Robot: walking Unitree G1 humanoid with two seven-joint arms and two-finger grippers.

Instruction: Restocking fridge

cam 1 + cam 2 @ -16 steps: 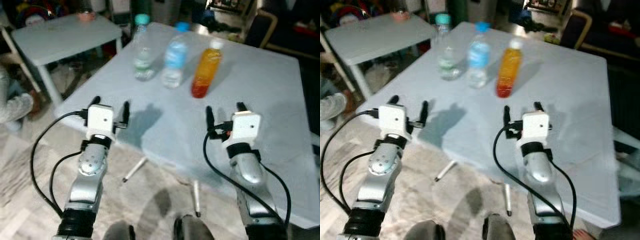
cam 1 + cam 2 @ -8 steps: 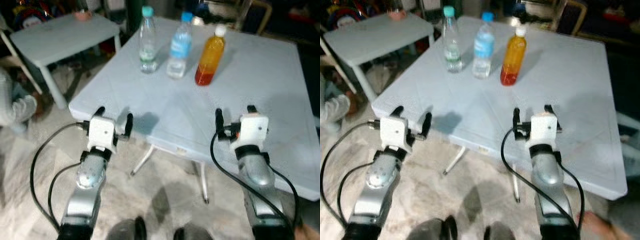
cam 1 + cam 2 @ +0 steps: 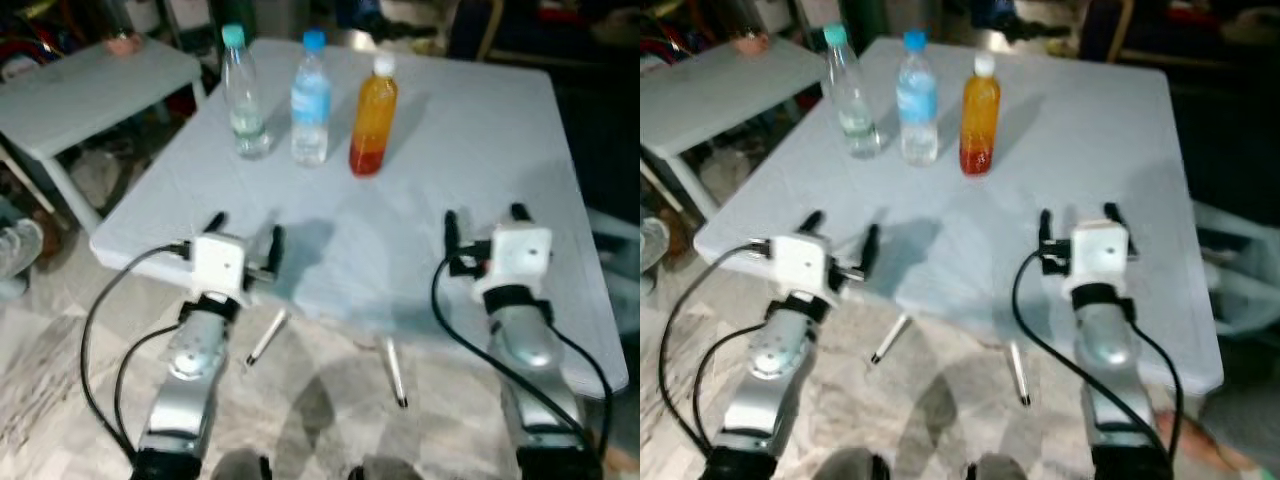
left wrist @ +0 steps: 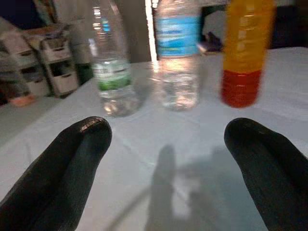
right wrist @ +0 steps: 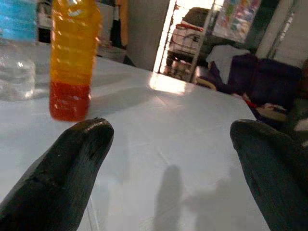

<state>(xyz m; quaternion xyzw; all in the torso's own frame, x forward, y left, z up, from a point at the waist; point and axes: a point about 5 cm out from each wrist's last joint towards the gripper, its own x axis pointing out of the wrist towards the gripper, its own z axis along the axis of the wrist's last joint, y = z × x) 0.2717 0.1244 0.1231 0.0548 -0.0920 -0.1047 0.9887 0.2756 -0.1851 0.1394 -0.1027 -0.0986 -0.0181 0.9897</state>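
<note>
Hovering at the table (image 3: 480, 150) near edge, left gripper (image 3: 243, 236) and right gripper (image 3: 482, 224) (jaws spread), three bottles (image 3: 310, 95) well beyond

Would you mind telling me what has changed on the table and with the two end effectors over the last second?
Only the camera view has shifted as the robot moved; nothing was taken hold of or let go. The green-capped bottle, the blue-labelled bottle and the orange bottle stand upright in the same row on the white table. The left end effector and right end effector remain open and empty at the near edge.
</note>
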